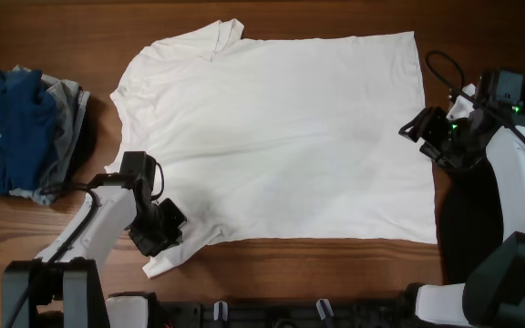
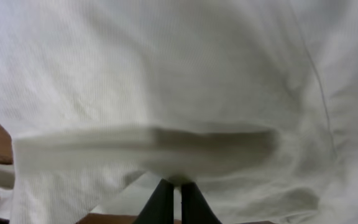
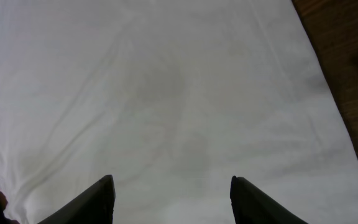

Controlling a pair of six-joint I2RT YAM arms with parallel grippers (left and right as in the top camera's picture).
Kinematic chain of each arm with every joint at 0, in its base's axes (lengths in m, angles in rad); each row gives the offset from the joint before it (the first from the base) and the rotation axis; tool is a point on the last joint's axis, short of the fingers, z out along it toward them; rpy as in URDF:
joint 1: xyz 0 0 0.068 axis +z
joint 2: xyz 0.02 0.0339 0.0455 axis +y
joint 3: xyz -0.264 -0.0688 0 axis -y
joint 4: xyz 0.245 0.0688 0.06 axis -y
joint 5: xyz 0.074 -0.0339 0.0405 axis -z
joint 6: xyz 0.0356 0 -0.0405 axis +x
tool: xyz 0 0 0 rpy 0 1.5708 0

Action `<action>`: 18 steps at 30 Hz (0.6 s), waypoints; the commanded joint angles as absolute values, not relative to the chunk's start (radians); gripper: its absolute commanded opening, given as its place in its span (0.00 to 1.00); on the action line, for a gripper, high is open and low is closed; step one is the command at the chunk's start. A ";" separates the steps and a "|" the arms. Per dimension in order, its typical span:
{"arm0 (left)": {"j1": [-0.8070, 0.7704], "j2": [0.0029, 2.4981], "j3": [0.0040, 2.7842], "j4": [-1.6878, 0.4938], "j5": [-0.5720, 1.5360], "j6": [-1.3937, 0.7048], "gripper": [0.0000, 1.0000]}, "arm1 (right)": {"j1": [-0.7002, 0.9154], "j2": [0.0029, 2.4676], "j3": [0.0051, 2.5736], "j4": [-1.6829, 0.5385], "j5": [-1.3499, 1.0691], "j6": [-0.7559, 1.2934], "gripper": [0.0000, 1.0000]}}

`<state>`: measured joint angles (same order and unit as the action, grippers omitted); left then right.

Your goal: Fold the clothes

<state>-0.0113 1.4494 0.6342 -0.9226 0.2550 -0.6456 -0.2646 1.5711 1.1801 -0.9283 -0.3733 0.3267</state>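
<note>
Shirt (image 1: 281,137) lies flat on the table (image 1: 335,18), left gripper (image 2: 174,186) clamped on the sleeve (image 1: 185,248), right gripper (image 3: 171,180) open over the hem (image 1: 423,82): thin pinch may slip, and a one-sided lift skews the fold.

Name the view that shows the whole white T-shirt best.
Overhead: the T-shirt lies spread on the table, nearly all its outline in sight. The left wrist view shows only a raised fold at the left gripper; the right wrist view, only a plain stretch beside one edge.

White T-shirt (image 1: 281,137), spread flat, plain side up, near sleeve bunched
</note>
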 commanded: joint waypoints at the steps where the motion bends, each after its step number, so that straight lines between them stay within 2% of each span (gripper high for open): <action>1: -0.009 1.454 0.643 -0.938 0.292 -0.661 0.04 | -0.258 1.580 1.169 -0.942 -0.374 0.313 0.60; 7: 0.029 1.453 0.760 -1.056 0.291 -0.577 0.04 | -0.258 1.580 1.169 -0.978 -0.374 0.290 0.61; 9: 0.004 1.453 0.752 -1.084 0.319 -0.585 0.18 | -0.258 1.580 1.169 -0.974 -0.374 0.291 0.61; 10: -0.023 1.453 0.742 -1.079 0.316 -0.588 0.30 | -0.258 1.580 1.169 -0.972 -0.374 0.291 0.61; 11: -0.045 1.453 0.726 -1.058 0.317 -0.611 0.38 | -0.258 1.580 1.169 -0.972 -0.374 0.291 0.61; 16: -0.094 1.453 0.629 -0.960 0.323 -0.743 0.55 | -0.258 1.580 1.169 -0.972 -0.366 0.288 0.62; 18: -0.094 1.453 0.595 -0.953 0.331 -0.768 0.56 | -0.258 1.580 1.169 -0.968 -0.366 0.288 0.62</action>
<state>-0.0883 1.4494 0.6487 -0.9619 0.3092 -0.6865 -0.2646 1.5711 1.1793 -0.9722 -0.3729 0.3080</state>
